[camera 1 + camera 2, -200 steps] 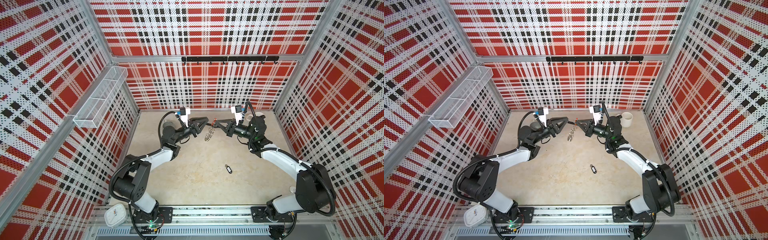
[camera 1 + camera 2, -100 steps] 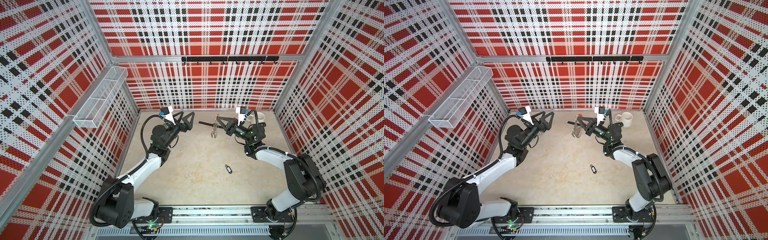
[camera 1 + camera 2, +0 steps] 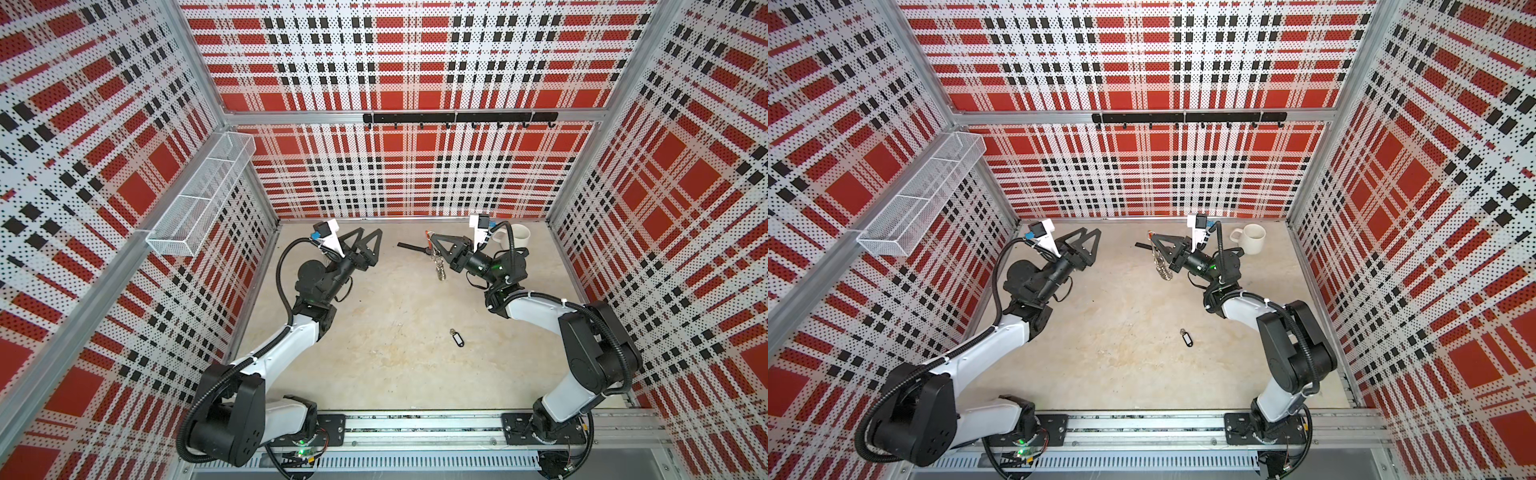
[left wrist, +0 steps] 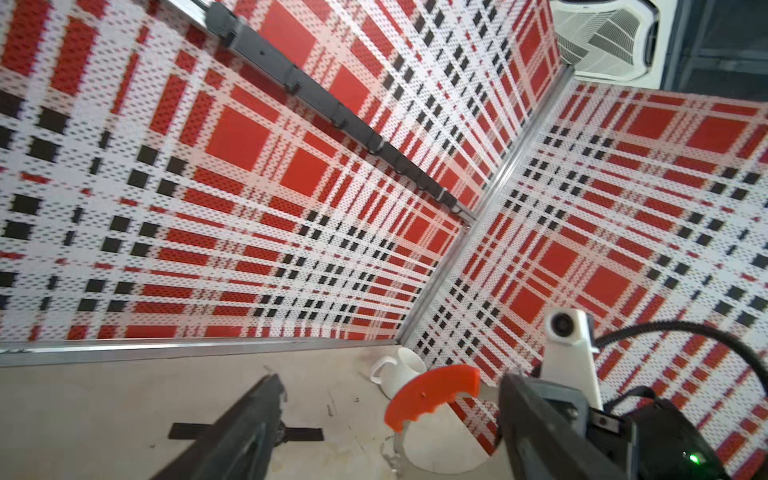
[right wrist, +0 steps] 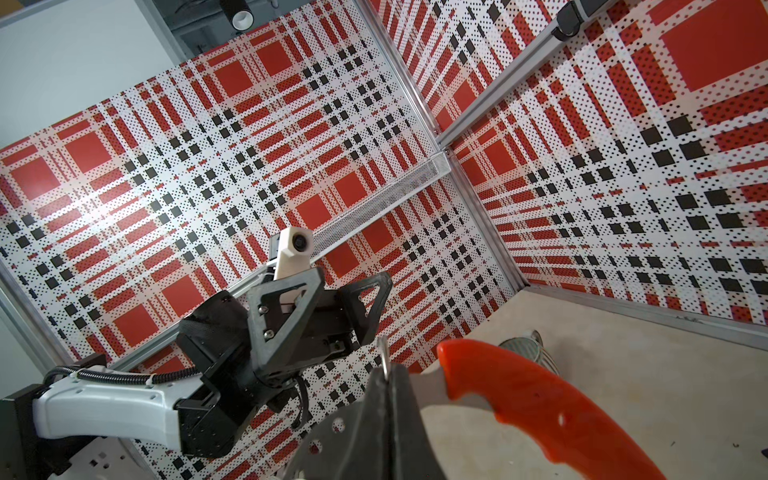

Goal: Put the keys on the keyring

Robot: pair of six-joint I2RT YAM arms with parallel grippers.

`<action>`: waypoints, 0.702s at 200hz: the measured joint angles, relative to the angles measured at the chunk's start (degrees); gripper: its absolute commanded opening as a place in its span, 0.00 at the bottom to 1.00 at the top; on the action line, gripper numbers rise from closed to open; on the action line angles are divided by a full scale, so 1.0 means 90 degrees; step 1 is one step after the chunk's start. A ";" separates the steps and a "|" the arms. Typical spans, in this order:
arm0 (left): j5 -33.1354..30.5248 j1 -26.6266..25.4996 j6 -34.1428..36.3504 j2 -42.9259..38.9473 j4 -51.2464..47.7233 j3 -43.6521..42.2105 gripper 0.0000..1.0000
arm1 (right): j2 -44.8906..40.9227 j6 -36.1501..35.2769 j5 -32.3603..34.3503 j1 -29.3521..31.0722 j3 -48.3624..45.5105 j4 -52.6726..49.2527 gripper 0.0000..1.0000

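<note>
Red-barred keyring (image 3: 437,258) dangles over the tabletop (image 3: 395,365), pinched in the right end effector (image 3: 432,240). Well apart from it, the left end effector (image 3: 369,232) is spread and empty. The keys (image 3: 457,337) lie flat on the tabletop, far from both.

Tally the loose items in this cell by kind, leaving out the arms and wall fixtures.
Key tag: 1
Keyring: 1
White mug: 1
Black wristwatch: 1
Grey ribbed container: 1
Total: at least 5
</note>
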 measured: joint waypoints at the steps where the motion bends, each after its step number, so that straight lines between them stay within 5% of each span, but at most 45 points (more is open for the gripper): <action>1: 0.0000 -0.0007 -0.0002 0.0007 0.0000 0.0005 0.71 | 0.0000 0.0000 0.0002 0.0002 0.0000 0.0000 0.00; 31: 0.0012 -0.0335 0.0083 0.0396 -0.0070 0.0226 0.66 | 0.0002 -0.0002 0.0010 0.0068 0.0000 0.0000 0.00; 64: 0.0345 -0.0714 -0.0080 0.0884 0.0146 0.0517 0.46 | 0.0000 0.0002 0.0032 0.0121 -0.0005 0.0002 0.00; 109: 0.1124 -0.0729 -0.1137 0.1508 0.1795 0.0527 0.32 | 0.0000 0.0044 0.0075 0.0129 -0.0090 0.0063 0.00; 140: 0.1518 -0.0704 -0.1853 0.1860 0.2756 0.0527 0.32 | 0.0000 0.0102 0.0075 0.0143 -0.0097 0.0129 0.00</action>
